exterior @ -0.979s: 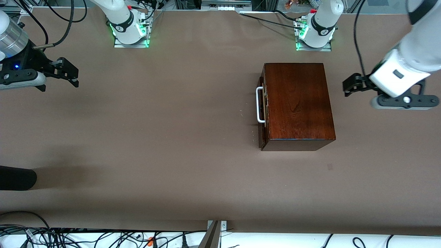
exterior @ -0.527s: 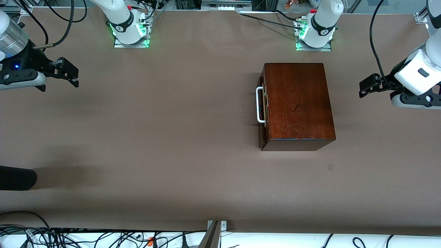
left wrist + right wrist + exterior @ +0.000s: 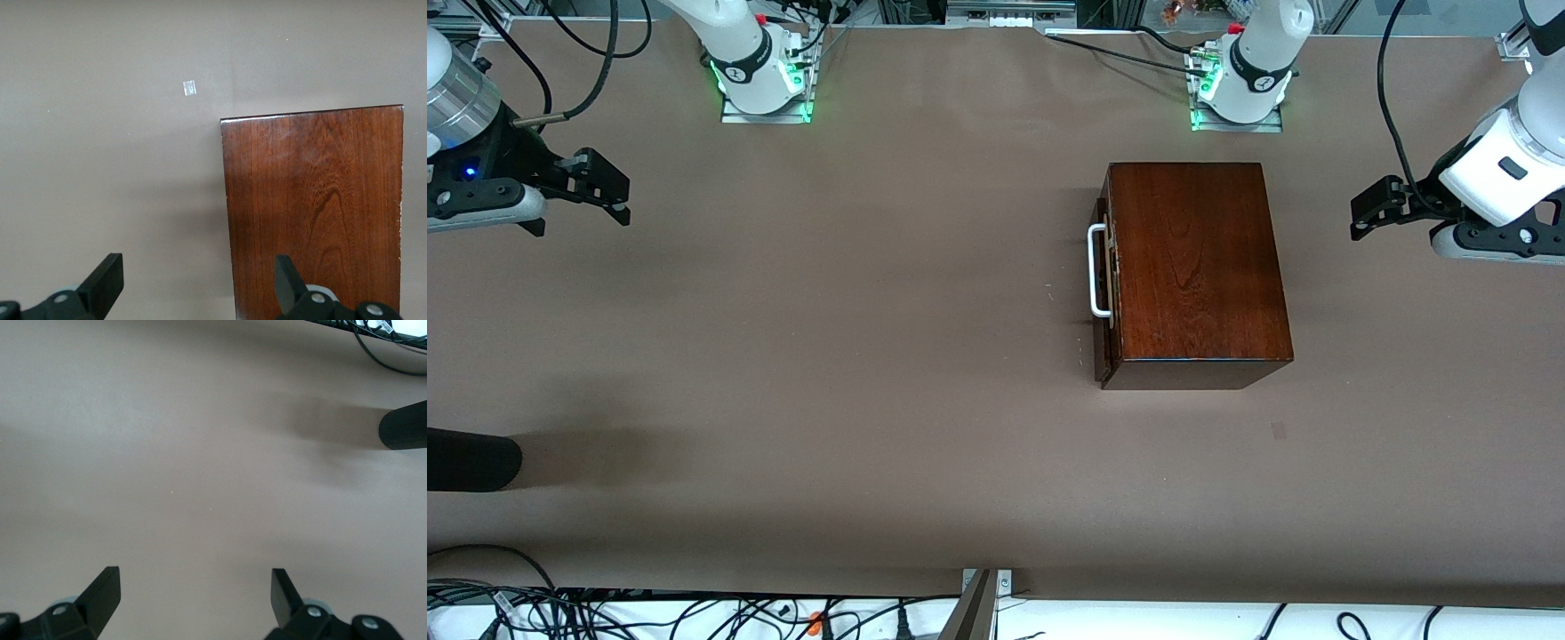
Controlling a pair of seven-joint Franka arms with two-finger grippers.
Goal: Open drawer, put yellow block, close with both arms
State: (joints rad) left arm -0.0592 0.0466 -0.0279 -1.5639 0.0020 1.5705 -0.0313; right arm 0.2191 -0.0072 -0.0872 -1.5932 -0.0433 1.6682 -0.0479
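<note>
From the front view, the dark wooden box is sitting on the brown table toward the left arm's end, just nearer the camera than the left arm's base. Its long axis is running from the bases' edge toward the camera. The drawer is lying pushed in, its dark front facing the right arm's end of the table, and the white handle is running along that front, parallel to the box's long side. The left gripper is hanging over bare table at the left arm's end, well apart from the box, pointing almost straight down and holding nothing. The right gripper is hovering over the table at the right arm's end, fingers spread, carrying nothing. A black rounded object is poking in at the table's edge, nearer the camera than the right gripper.

In the left wrist view, the two black fingertips are standing wide apart with nothing between them; the box is showing its plain top below, and a small pale mark is lying on the table near the box's corner.

In the right wrist view, the fingers are gaping fully, empty, over bare table, with the black rounded object and cables lying near the table's edge.

The yellow block is not showing in any view.
</note>
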